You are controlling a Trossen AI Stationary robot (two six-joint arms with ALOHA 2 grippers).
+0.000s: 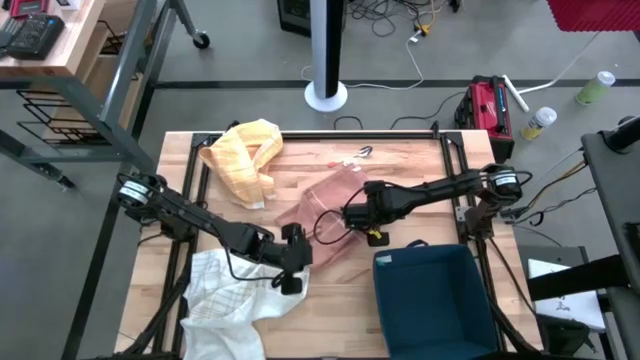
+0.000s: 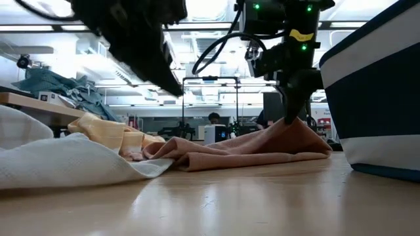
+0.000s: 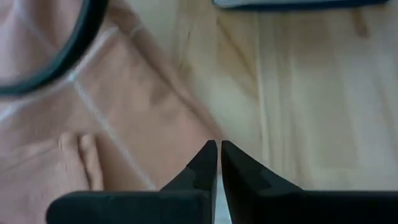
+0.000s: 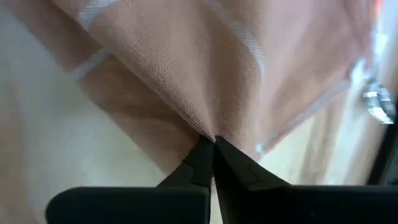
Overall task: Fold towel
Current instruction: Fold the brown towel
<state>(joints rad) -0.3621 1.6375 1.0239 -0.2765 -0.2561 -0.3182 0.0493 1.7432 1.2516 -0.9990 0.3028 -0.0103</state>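
Two grippers meet your pink towel (image 1: 325,215) mid-tabletop (image 1: 400,160). Your right gripper (image 1: 352,218) pinches its right edge, lifting it; your left gripper (image 1: 290,268), closed and empty, hangs just beside the towel's lower-left corner, nearer that end.

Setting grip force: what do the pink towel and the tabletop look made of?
Pink towel: looks like thin woven cotton, matte, with fine weave and pale stripes; it creases softly. Tabletop: light wood planks, smooth, slightly glossy, with visible grain and seams.
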